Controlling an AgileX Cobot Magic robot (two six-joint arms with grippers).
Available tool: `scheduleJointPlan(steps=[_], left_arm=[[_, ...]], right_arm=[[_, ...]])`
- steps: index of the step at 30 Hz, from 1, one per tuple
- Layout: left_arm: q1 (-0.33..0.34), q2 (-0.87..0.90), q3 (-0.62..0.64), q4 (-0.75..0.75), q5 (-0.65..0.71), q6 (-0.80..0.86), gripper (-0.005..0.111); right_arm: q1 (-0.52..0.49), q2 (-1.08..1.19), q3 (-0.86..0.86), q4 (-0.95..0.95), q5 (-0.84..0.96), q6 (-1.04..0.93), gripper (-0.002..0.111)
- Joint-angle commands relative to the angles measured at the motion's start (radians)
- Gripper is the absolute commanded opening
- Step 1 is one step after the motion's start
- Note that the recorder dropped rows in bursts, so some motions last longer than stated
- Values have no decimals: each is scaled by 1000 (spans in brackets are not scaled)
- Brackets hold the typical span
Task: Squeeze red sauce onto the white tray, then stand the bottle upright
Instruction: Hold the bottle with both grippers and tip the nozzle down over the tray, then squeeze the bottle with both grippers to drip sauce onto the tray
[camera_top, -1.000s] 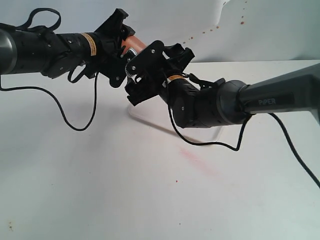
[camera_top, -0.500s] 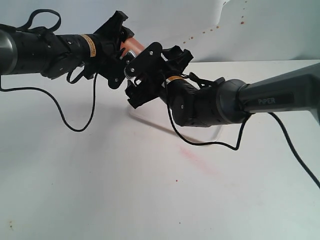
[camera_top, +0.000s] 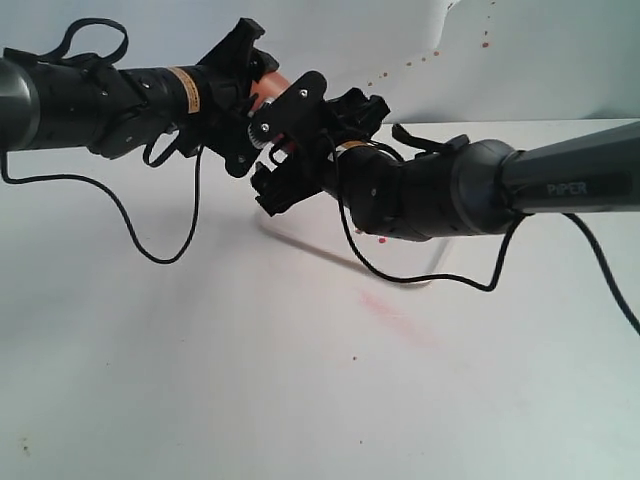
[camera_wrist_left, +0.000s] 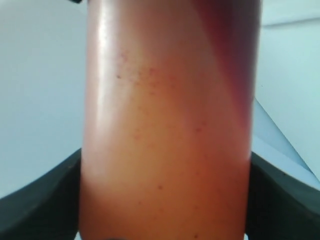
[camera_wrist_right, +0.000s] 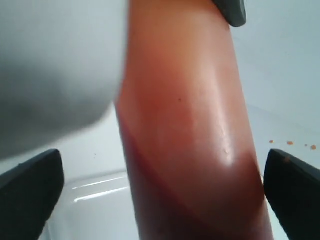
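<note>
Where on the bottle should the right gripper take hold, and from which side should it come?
On the straight round body of the bottle, one finger on each side. The right gripper stands open astride it, a gap on both sides, so closing straight in should do, clear of where the left gripper clamps it.

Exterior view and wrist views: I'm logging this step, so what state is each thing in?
bottle: held off the table, tilted, partly full.
left tool: shut on the bottle.
right tool: open, straddling the bottle.
white tray: lying flat on the table.
red sauce: a few small drops visible.
</note>
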Motion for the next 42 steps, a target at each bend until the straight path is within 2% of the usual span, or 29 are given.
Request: scheduleJointPlan(steps=[1,6,11,16,21,32,39,42], left_arm=[[-15,-27,-12,-16,-89,-10,0],[-15,-27,-12,-16,-89,-10,0],[-15,-27,-12,-16,-89,-6,0],[-15,-27,-12,-16,-89,-6,0],[-15,-27,-12,-16,-89,-6,0],[-15,-27,-12,-16,-89,47,0],[-15,-27,-12,-16,-97,47,0],[-15,-27,-12,-16,-133,47,0]], right_arm=[[-11,-57,56,24,19,-2,105],[-42,-95,94,36,27,-2,105],[-105,-103,94,69,114,36,105],[-150,-103,94,-34,235,80,105],[-154,-103,84,-37,245,80,105],[-161,-103,-89,-37,474,88,105],[-258,-11,-260,88,790,77,105],[-248,8,-272,95,767,18,105]])
